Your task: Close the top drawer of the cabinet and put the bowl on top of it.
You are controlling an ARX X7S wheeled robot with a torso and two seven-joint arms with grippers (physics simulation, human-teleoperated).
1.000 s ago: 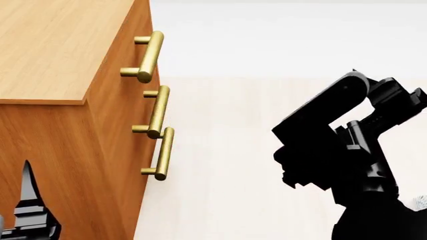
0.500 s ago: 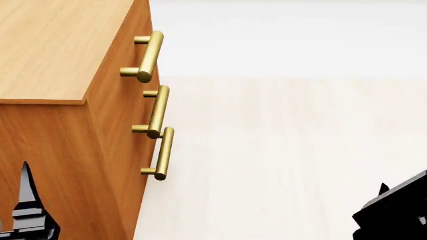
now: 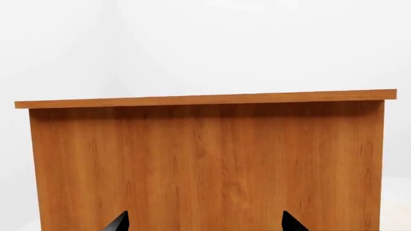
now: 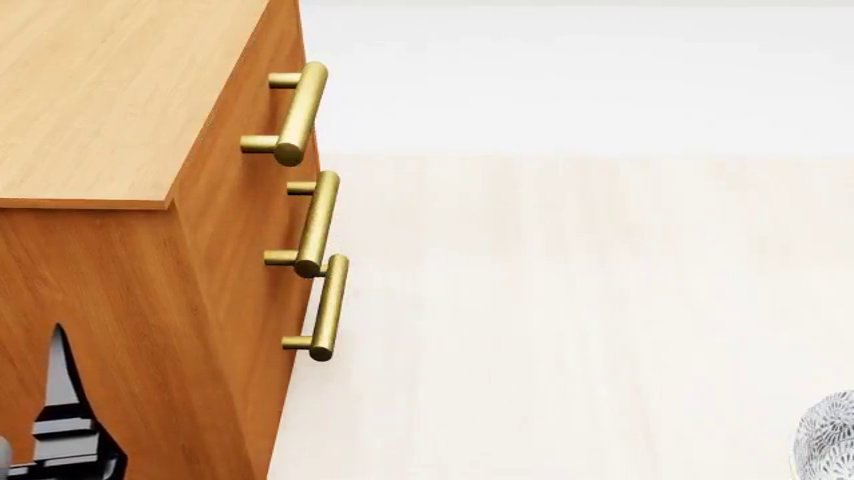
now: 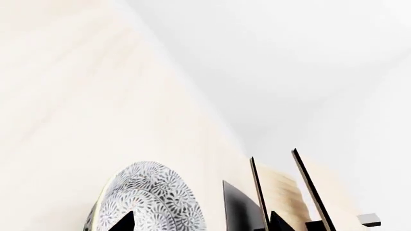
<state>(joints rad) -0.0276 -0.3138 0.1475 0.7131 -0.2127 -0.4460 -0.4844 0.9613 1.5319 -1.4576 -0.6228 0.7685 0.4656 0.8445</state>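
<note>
A pale light-wood floor (image 4: 561,320) with faint grain spreads wide, meeting a plain white wall (image 4: 574,75) along a soft, straight line. In the right wrist view, thin dark-edged light-wood panels (image 5: 282,192) stand upright near the floor's far edge. Lighting is even and shadowless.

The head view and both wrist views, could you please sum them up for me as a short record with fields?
cabinet: orange-brown wood, at the left of the head view, nothing on the visible part of its top
top drawer: front looks flush with the two below, so seemingly closed
handles: three brass bars, the top one
bowl: patterned, on the pale floor, just entering the head view's lower right corner
left end effector: fingertips apart, facing the cabinet's plain side, holding nothing
right end effector: tips by the bowl, grip unclear
</note>
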